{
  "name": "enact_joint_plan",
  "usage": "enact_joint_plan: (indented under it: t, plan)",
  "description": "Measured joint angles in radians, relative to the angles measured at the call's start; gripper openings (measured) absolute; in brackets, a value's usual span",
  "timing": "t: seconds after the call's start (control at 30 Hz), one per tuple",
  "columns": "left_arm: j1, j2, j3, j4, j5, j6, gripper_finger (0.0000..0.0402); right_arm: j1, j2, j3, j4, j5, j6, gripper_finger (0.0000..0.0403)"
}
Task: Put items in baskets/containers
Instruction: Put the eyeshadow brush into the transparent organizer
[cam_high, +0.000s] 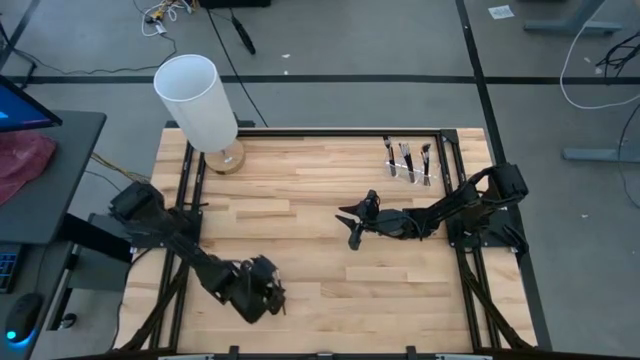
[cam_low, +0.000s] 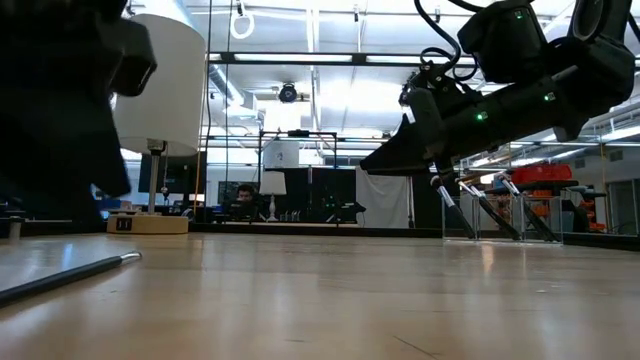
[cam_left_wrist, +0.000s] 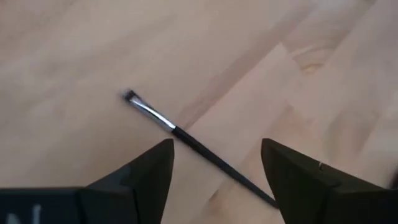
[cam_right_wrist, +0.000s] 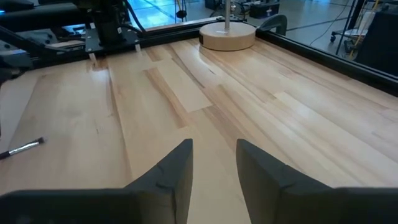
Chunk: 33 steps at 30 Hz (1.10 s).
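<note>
- The surface (cam_high: 320, 210) is a pale wood-plank top in a black frame, seen whole from above; grey floor with cables lies around it.
- A white cylinder (cam_high: 197, 100) on a round wooden base stands at the far left corner of the surface, well apart from both hands.
- The left hand (cam_high: 262, 290) hangs low over the near-left part of the surface. In its wrist view its two dark fingers (cam_left_wrist: 152, 177) stand wide apart with nothing between them.
- The right hand (cam_high: 355, 222) is held above the middle of the surface, pointing toward the left arm. Its fingers (cam_right_wrist: 177, 171) are parted by a narrow gap and hold nothing.
- The clear holder (cam_high: 408, 172) stands at the far right of the surface, beyond the right hand and just beside that arm. A few brushes stand upright in it, dark handles and pale tips; how many I cannot tell.
- One makeup brush (cam_left_wrist: 186, 140) lies flat on the wood just ahead of and below the left hand's fingers, not touching them. It has a slim black handle, a silver ferrule and a small dark flat tip pointing away from the hand.
- In the low view the same brush lies at the near left, and the room behind shows shelving, lamps and bright ceiling lights.
</note>
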Motion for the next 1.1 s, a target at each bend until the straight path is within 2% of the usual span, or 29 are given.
enact_joint_plan:
  t: [0.13,0.33,0.43,0.63,0.87,1.0,1.1]
  plan:
    - [-0.011,0.124,0.103,-0.100,-0.014,-0.010,0.0242,0.000,0.000,0.000,-0.008,0.000,0.000,0.0123]
    - [-0.014,0.309,0.381,-0.501,-0.038,-0.013,0.0230,0.000,0.000,0.000,-0.015,0.000,0.000,0.0123]
    - [-0.028,0.370,0.441,-0.586,-0.043,-0.036,0.0225,0.000,0.000,0.000,-0.015,0.000,0.000,0.0123]
    - [-0.063,0.380,0.396,-0.556,-0.054,-0.103,0.0189,0.000,0.000,0.000,-0.015,0.000,0.000,0.0123]
    - [-0.102,0.363,0.294,-0.434,-0.097,-0.103,0.0085,0.000,0.000,0.000,-0.014,0.000,0.000,0.0123]
    - [-0.115,0.361,0.258,-0.421,-0.141,-0.094,0.0021,0.000,0.000,0.000,-0.015,0.000,0.003,0.0123]
    - [-0.120,0.360,0.234,-0.404,-0.173,-0.086,0.0013,0.000,0.000,0.000,-0.015,0.000,0.012,0.0123]
